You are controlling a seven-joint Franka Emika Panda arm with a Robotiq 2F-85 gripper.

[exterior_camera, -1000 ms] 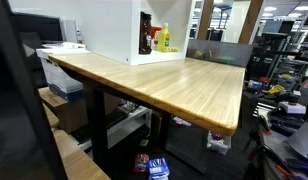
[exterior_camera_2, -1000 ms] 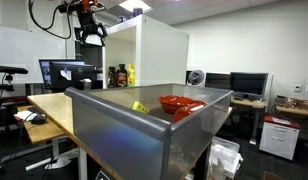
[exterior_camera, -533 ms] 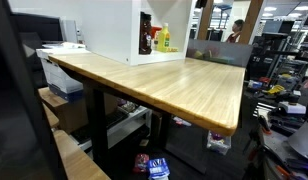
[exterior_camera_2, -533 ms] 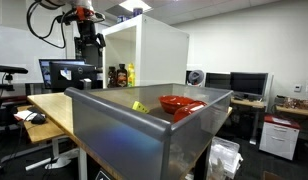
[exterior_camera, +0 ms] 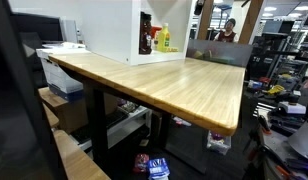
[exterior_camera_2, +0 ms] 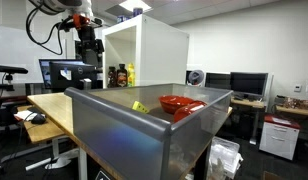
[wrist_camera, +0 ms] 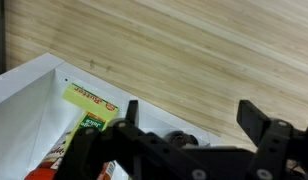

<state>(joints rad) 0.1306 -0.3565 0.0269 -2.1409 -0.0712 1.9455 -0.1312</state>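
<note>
My gripper (exterior_camera_2: 90,60) hangs high over the far end of the wooden table (exterior_camera: 179,85), beside the white open-fronted cabinet (exterior_camera_2: 154,55). Its jaws stand wide apart with nothing between them. In the wrist view the gripper (wrist_camera: 193,115) looks down on bare wood (wrist_camera: 194,45) and on the edge of a white box (wrist_camera: 24,100). A yellow-green packet (wrist_camera: 86,100) lies inside that box, just left of one dark finger (wrist_camera: 131,112). Inside the cabinet (exterior_camera: 114,30) stand a yellow bottle (exterior_camera: 165,40) and a dark bottle (exterior_camera: 146,40). The gripper shows at the top edge of the exterior view taken along the table.
A grey metal bin (exterior_camera_2: 124,130) fills the foreground of an exterior view and holds a red bowl (exterior_camera_2: 180,103) and a small yellow item (exterior_camera_2: 140,106). Monitors (exterior_camera_2: 64,73) and desks stand around. A person (exterior_camera: 230,30) is far behind the table.
The arm has come down and slightly left beside the white cabinet, jaws still wide. The person in the background has come into view.
</note>
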